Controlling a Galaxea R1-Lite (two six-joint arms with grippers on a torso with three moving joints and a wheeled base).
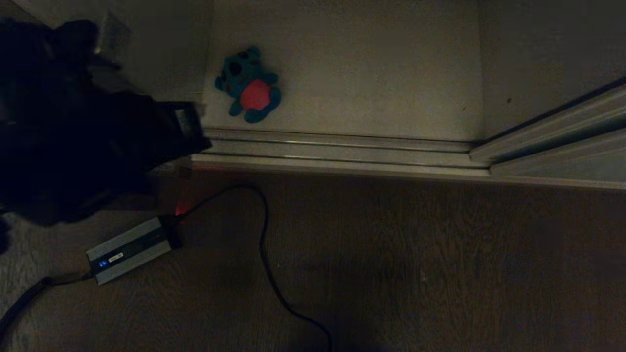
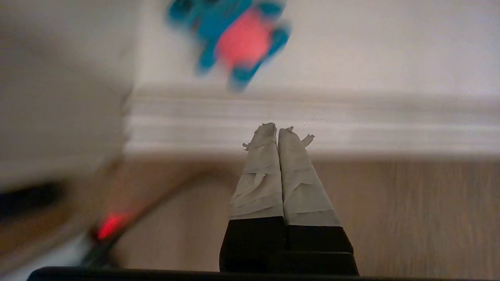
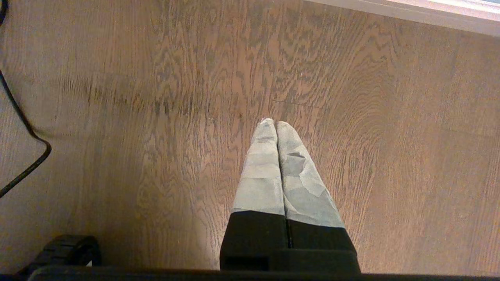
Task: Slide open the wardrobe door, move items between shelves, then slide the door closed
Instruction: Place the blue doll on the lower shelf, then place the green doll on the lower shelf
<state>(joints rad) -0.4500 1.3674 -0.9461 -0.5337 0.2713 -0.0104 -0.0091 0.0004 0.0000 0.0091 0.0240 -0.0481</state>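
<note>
Teal monster [image 1: 248,84] lies released on the lowest shelf [image 1: 371,73], just behind the floor track [image 1: 337,151]. Left gripper [image 2: 278,130] is pressed together, empty, above the track; right gripper [image 3: 272,124] is likewise pinched empty over wooden floor [image 3: 156,117], judged parked.

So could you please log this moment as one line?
door: open | teal toy: on bottom shelf | left gripper: shut, empty, short of track | right gripper: shut, over floor

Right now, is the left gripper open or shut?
Shut, holding nothing: the left gripper shows both taped fingers pressed together, the floor behind.
</note>
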